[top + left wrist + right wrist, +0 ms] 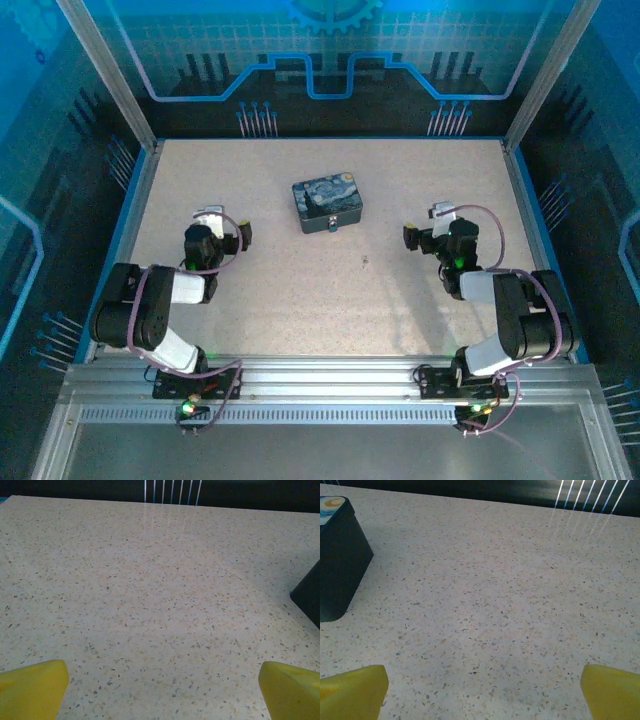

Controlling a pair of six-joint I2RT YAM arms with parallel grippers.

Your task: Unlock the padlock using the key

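A tiny greyish speck on the table, which I take for the key, lies just right of centre, between the two arms. A small pale spot at the near edge of the dark blue tin may be the padlock; it is too small to tell. My left gripper stands open left of the tin, its yellow fingertips wide apart over bare table. My right gripper is open to the right of the tin, with nothing between its fingertips.
The tin's dark side shows at the left of the right wrist view, and a dark corner at the right edge of the left wrist view. A blue rim and glass walls bound the speckled table.
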